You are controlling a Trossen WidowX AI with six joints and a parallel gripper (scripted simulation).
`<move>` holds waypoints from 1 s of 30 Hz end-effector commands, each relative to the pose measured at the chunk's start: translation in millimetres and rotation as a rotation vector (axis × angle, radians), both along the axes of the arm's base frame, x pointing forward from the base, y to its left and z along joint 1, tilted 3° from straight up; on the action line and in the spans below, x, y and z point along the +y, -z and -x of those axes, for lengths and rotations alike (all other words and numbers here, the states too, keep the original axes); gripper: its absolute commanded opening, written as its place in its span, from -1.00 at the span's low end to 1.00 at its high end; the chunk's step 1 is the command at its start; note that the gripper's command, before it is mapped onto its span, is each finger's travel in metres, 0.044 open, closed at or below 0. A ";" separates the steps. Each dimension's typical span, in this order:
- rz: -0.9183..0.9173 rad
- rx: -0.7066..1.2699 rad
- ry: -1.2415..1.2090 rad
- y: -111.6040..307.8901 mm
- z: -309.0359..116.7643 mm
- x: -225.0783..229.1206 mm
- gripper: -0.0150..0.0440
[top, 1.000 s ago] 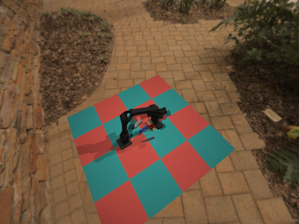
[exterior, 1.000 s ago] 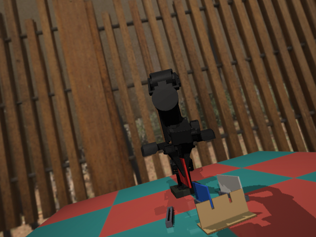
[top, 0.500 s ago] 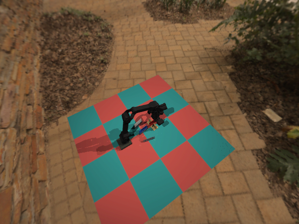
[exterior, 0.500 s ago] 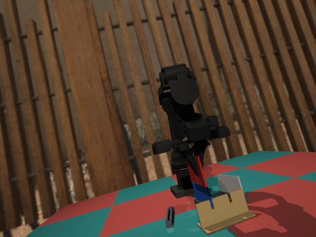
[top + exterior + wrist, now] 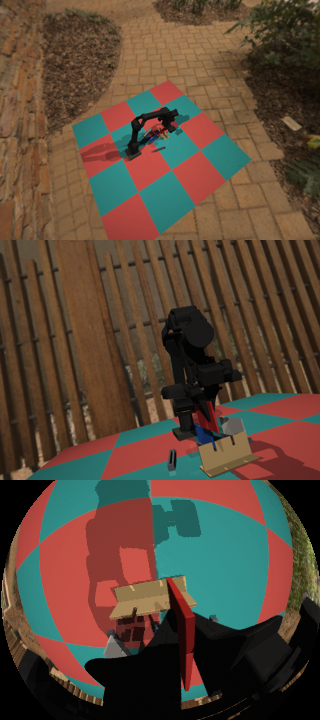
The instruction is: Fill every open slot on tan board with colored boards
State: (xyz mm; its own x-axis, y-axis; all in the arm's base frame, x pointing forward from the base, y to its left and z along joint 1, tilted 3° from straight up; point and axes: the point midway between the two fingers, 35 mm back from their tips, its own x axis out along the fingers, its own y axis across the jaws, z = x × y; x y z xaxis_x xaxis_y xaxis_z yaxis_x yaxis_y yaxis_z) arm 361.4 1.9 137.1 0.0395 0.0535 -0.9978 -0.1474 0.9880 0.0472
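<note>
My gripper (image 5: 210, 418) (image 5: 175, 612) is shut on the red board (image 5: 215, 422) (image 5: 186, 635), holding it on edge above and on the arm's side of the tan board (image 5: 164, 135) (image 5: 224, 455) (image 5: 142, 601). The red board is clear of the tan board in the exterior view; its notch cannot be made out. The tan board stands on its foot and shows two slots in its top edge, both without a board. The blue board (image 5: 153, 138) (image 5: 202, 435) and the light grey board (image 5: 148, 132) (image 5: 232, 426) (image 5: 115, 648) stand behind it, their holders partly hidden.
An empty dark holder (image 5: 159, 149) (image 5: 170, 460) lies beside the tan board, on the blue board's side. The arm's base (image 5: 133, 154) (image 5: 180, 434) is beyond the blue board. The checkered mat (image 5: 186, 183) (image 5: 77, 459) lies under everything.
</note>
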 end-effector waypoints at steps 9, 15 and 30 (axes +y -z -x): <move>-0.004 0.012 0.005 14.5 0.6 1.4 -0.49; -0.004 0.012 0.005 14.5 0.6 1.4 -0.49; -0.004 0.012 0.005 14.9 0.6 1.4 -0.49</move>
State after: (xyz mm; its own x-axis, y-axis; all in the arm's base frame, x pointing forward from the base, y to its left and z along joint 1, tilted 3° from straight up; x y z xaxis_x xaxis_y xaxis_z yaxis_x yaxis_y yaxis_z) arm 360.6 2.6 123.1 0.0287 0.0537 -0.9981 -0.1472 0.9879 0.0490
